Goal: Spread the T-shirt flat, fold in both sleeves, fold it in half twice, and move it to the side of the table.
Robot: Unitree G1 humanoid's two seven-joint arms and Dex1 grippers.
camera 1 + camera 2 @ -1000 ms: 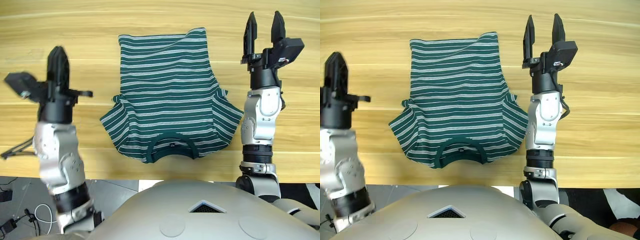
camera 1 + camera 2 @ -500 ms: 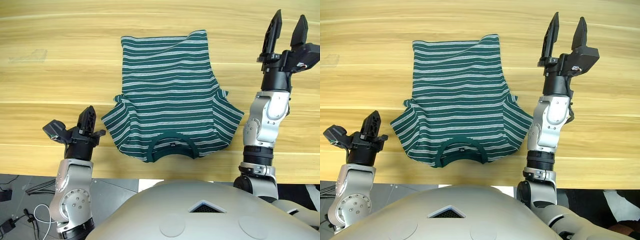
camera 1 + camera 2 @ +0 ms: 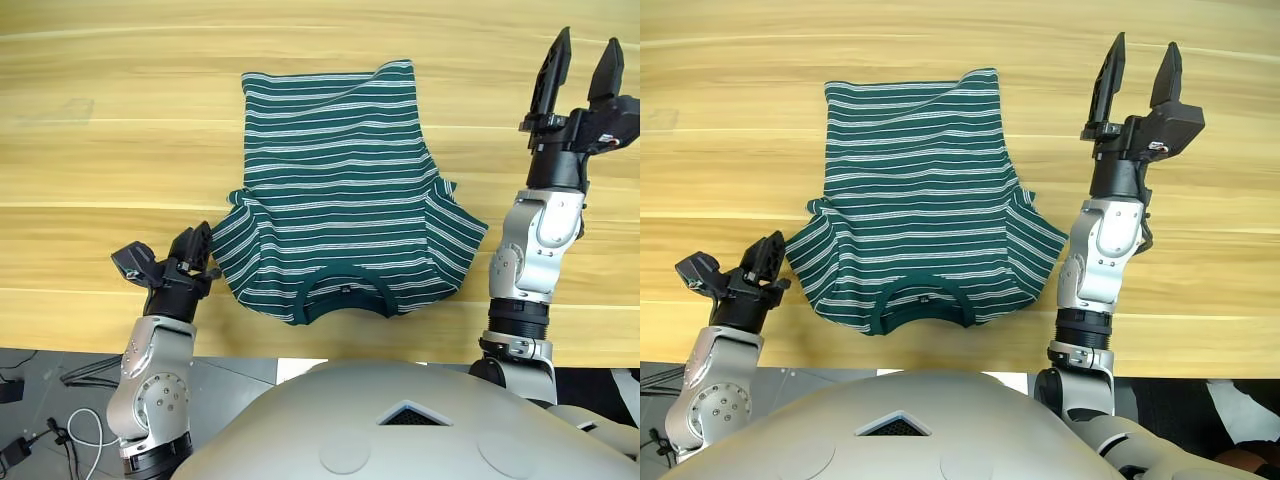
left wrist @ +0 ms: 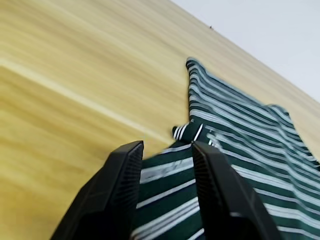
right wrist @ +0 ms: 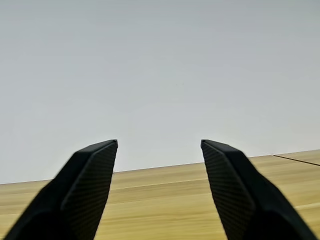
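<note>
The green-and-white striped T-shirt (image 3: 340,190) lies spread on the wooden table (image 3: 120,120), collar toward the robot, both sleeves out. The left gripper (image 3: 200,245) sits low just beside the left sleeve (image 3: 228,240), fingers slightly parted, holding nothing. The right gripper (image 3: 588,50) is raised well apart from the shirt, fingers wide and empty.

I can't read any writing or numbers from here. The small tag (image 3: 345,290) inside the T-shirt (image 3: 340,190) collar is too tiny to read.

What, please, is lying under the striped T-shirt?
The wooden table shows all around the T-shirt, which lies directly on it. Anything beneath the cloth is covered and cannot be seen.
</note>
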